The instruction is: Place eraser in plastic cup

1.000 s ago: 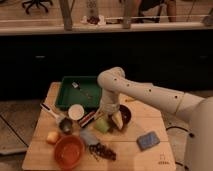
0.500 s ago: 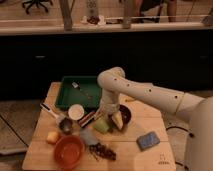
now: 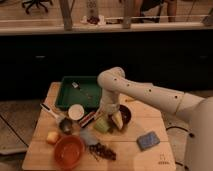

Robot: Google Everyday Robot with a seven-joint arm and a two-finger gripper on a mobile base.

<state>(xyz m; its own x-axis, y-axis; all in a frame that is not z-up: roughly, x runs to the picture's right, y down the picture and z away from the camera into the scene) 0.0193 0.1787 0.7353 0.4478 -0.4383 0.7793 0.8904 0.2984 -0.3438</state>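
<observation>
My gripper (image 3: 107, 113) hangs low over the middle of the wooden table (image 3: 150, 157), at the end of the white arm (image 3: 145, 92). A white cup (image 3: 76, 111) stands just left of it, in front of the green tray (image 3: 67, 95). A small flat bar (image 3: 88, 119), possibly the eraser, lies between the cup and the gripper. A pale green object (image 3: 101, 125) sits right below the gripper, and a dark bowl (image 3: 124, 115) is at its right.
An orange bowl (image 3: 69, 150), a yellow piece (image 3: 51, 137), a metal measuring cup (image 3: 65, 125), a clear lying item (image 3: 88, 136), dark grapes (image 3: 103, 150) and a blue sponge (image 3: 148, 140) crowd the front. A dark counter stands behind.
</observation>
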